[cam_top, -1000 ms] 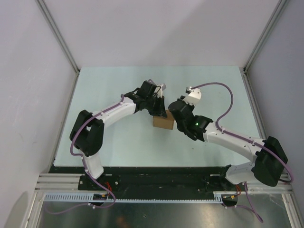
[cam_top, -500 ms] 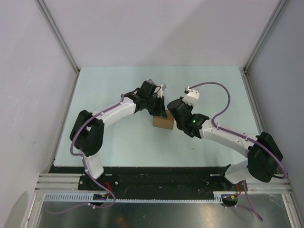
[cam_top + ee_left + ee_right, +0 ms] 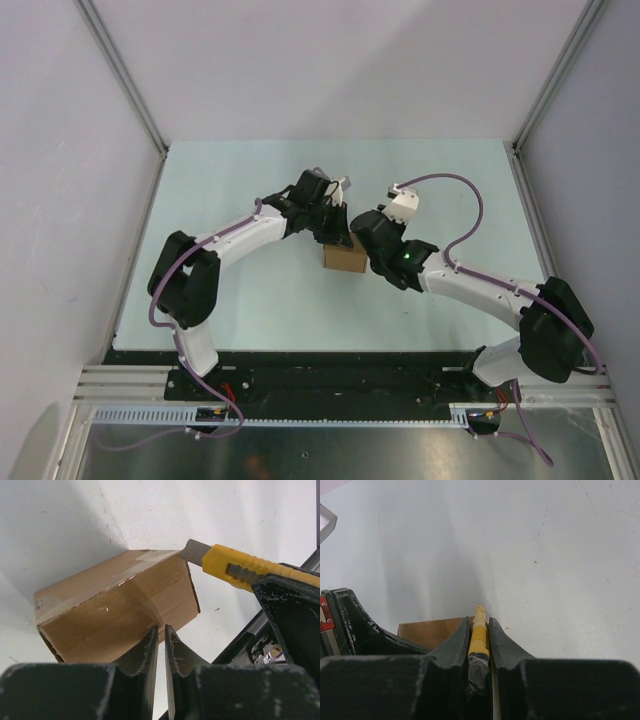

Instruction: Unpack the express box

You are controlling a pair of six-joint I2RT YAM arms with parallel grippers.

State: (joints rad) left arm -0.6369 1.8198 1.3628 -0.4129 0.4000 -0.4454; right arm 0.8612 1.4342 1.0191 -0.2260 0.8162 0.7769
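Observation:
The express box point(image 3: 343, 257), plain brown cardboard with clear tape along its top seam, sits on the table mid-centre. It also shows in the left wrist view point(image 3: 115, 610) and the right wrist view point(image 3: 427, 630). My left gripper point(image 3: 336, 238) is shut and empty, its fingertips point(image 3: 152, 635) against the box's side. My right gripper point(image 3: 362, 235) is shut on the yellow-and-black utility knife point(image 3: 479, 630). The knife point(image 3: 240, 570) reaches in from the right, and its blade tip point(image 3: 192, 551) touches the box's upper far corner at the tape.
The pale table point(image 3: 240, 180) is walled by white panels with metal posts at the back corners point(image 3: 160, 150). A black base rail point(image 3: 330, 375) runs along the near edge. The two arms meet over the box, close together.
The right arm has moved down a little, bringing the knife closer against the box. The left arm and the box have stayed in place.

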